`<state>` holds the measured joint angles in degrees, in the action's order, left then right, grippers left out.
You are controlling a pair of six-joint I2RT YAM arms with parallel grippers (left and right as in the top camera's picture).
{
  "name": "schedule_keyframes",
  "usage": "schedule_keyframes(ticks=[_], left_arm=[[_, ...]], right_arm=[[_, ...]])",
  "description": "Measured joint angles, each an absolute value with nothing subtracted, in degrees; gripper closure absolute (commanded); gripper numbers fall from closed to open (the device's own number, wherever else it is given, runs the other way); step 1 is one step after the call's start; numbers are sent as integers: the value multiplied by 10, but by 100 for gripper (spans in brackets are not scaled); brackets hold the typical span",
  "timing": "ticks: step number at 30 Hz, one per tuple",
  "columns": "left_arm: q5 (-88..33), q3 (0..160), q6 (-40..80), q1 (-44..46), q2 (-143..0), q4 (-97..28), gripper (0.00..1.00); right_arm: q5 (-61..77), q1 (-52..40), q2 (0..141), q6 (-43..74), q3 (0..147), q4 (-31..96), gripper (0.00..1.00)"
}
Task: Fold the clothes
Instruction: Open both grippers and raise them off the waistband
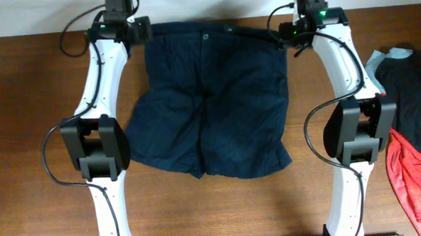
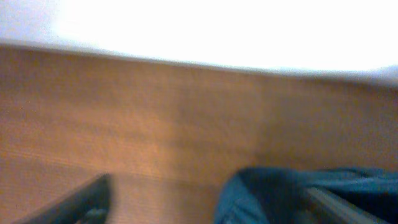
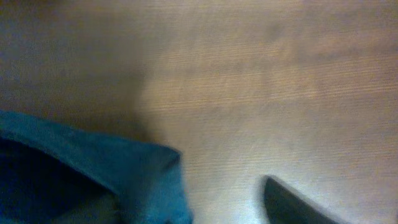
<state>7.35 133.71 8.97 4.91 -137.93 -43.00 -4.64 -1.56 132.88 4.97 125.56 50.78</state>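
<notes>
Dark navy fabric is being seen from overhead: the shorts (image 1: 210,104) are lying spread flat on the wooden table (image 1: 26,140), with the waistband at the far edge and both legs pointing back toward the arm bases. The left gripper (image 1: 141,28) is being held at one waistband corner and the right gripper (image 1: 286,33) at the other, and the garment is lying loose between the two hands. Out past the right arm, on the side away from the shorts, a heap of garments (image 1: 410,123) in dark, red and pale grey-blue is lying at the table edge.

From the left wrist, in a blurred view, two fingers are being shown wide apart. One finger (image 2: 84,204) is over bare wood and the other (image 2: 339,206) is lying on the navy cloth, whose corner is bulging up between them.

From the right wrist, also blurred, a single finger (image 3: 292,204) is being shown over bare wood, clear of the fabric corner. Its partner is being hidden by cloth, yet the jaws are being read as apart.
</notes>
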Motion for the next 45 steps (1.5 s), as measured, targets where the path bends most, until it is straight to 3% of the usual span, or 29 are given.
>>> schedule_keyframes(ticks=[6,12,22,45], left_arm=[[80,1378,54,44,-1378,-467,1],[81,1395,42,47,-1352,-481,1],[84,1408,40,34,-1295,-474,1],[57,1409,40,34,-1294,-521,1]], right_arm=[[-52,-11,1328,27,1283,567,12],[-52,-12,1299,22,1321,609,0],[-44,-12,1224,-31,1346,578,1],[-27,-10,1269,-56,1346,539,1]])
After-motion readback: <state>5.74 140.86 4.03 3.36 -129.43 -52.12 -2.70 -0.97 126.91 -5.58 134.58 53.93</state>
